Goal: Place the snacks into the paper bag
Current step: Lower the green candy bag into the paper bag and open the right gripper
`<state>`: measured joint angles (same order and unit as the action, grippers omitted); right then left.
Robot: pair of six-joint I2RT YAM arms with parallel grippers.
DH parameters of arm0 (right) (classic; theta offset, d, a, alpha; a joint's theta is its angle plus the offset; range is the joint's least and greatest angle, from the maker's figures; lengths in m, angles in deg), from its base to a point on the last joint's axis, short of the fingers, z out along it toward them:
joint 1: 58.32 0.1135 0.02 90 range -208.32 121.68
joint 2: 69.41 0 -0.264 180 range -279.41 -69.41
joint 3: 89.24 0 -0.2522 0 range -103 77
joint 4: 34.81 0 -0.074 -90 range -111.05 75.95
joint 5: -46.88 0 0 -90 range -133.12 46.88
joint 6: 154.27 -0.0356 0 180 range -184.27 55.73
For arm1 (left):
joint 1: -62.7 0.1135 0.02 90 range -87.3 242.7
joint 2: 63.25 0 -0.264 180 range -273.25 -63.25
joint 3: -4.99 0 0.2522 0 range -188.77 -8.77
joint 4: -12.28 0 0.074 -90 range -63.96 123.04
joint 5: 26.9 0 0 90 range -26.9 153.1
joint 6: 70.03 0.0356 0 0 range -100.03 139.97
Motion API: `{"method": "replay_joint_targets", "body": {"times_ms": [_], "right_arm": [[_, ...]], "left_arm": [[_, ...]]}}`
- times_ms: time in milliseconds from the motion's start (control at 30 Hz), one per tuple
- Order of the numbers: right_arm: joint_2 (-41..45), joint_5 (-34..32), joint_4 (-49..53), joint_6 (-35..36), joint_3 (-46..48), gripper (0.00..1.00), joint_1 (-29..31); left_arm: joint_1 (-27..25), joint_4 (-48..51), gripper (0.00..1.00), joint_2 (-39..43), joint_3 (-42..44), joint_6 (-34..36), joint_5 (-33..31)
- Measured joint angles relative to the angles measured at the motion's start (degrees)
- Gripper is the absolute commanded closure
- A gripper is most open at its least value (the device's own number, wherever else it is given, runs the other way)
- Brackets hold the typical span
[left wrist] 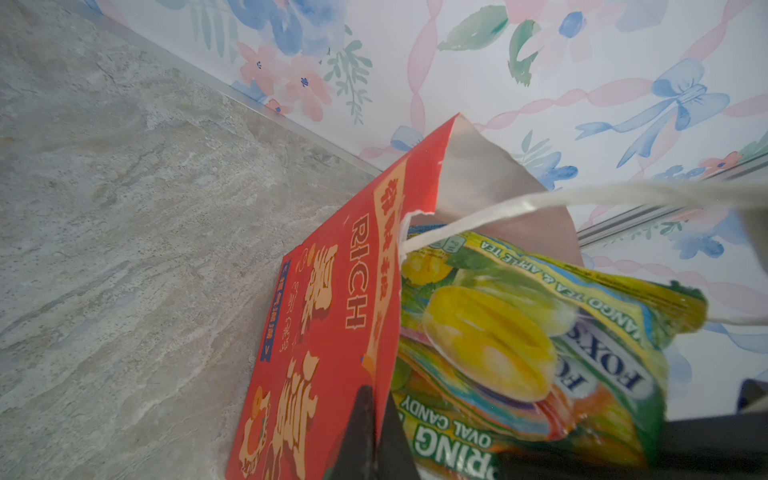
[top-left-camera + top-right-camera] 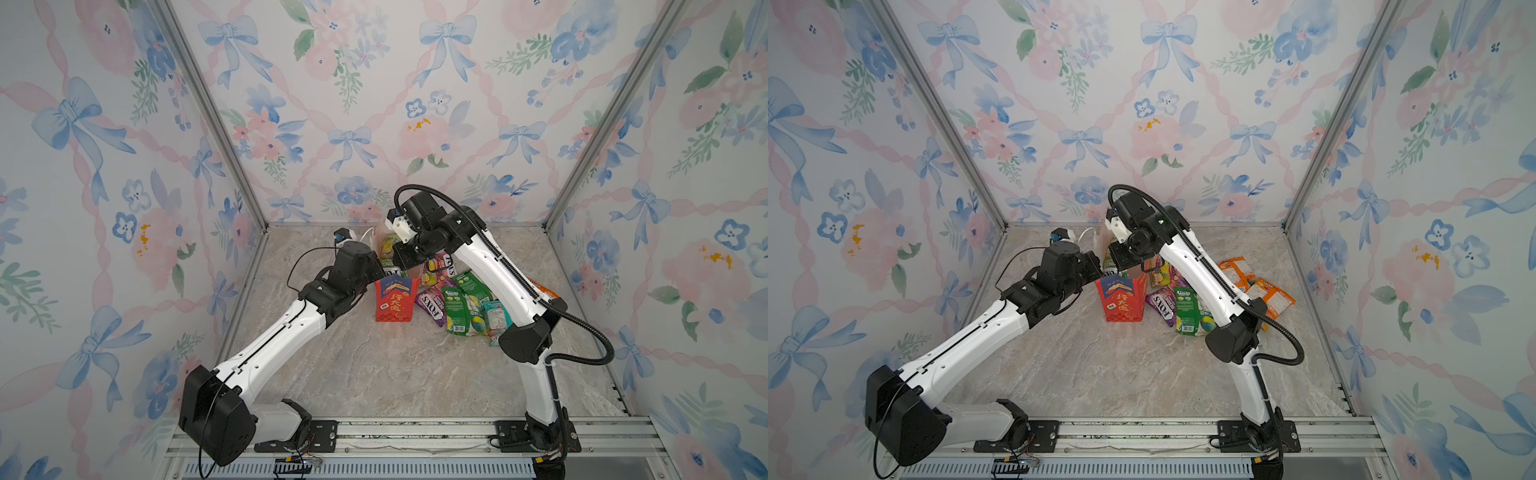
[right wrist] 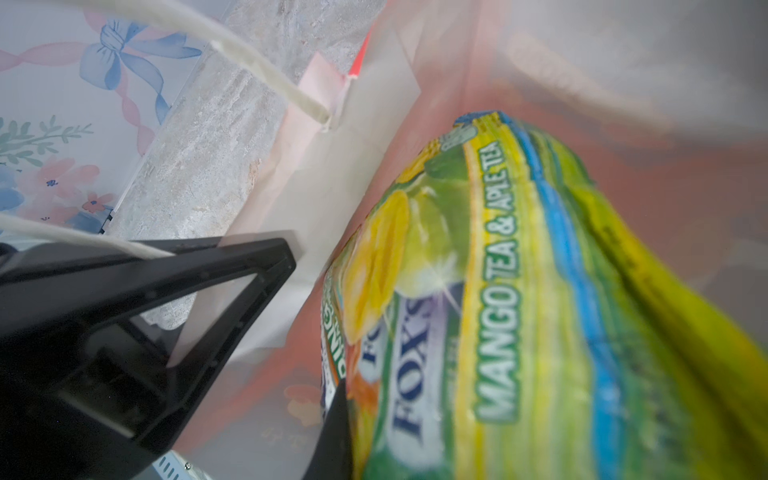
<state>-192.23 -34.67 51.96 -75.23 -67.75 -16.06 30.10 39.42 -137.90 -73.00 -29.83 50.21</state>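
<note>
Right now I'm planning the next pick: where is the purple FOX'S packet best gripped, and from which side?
Probably its near short end, from above on the camera side. The purple FOX'S packet lies beside the paper bag. That end sticks out onto bare tabletop, while a green packet crowds its right side.

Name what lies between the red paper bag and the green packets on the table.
A purple FOX'S packet lies there, shown in both top views.

Marble-look table (image 2: 374,374), red paper bag (image 2: 394,305) upright, snack packets (image 2: 457,309) (heaped) beside
</note>
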Motion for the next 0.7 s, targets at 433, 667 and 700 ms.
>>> {"method": "replay_joint_targets", "body": {"times_ms": [433, 667, 700], "right_arm": [[-1.16, 0.63, -0.57, -1.51, 0.0, 0.94, -0.66], [-1.81, 0.33, -0.57, -2.56, 0.0, 0.86, -0.66], [-1.81, 0.15, -0.55, -2.71, 0.0, 0.87, -0.66]], "left_arm": [[0.0, 0.0, 1.0, 0.0, 0.17, -0.02, 0.0], [0.0, 0.0, 1.0, 0.0, 0.17, -0.04, 0.02], [0.0, 0.0, 1.0, 0.0, 0.17, -0.04, 0.02]]}}
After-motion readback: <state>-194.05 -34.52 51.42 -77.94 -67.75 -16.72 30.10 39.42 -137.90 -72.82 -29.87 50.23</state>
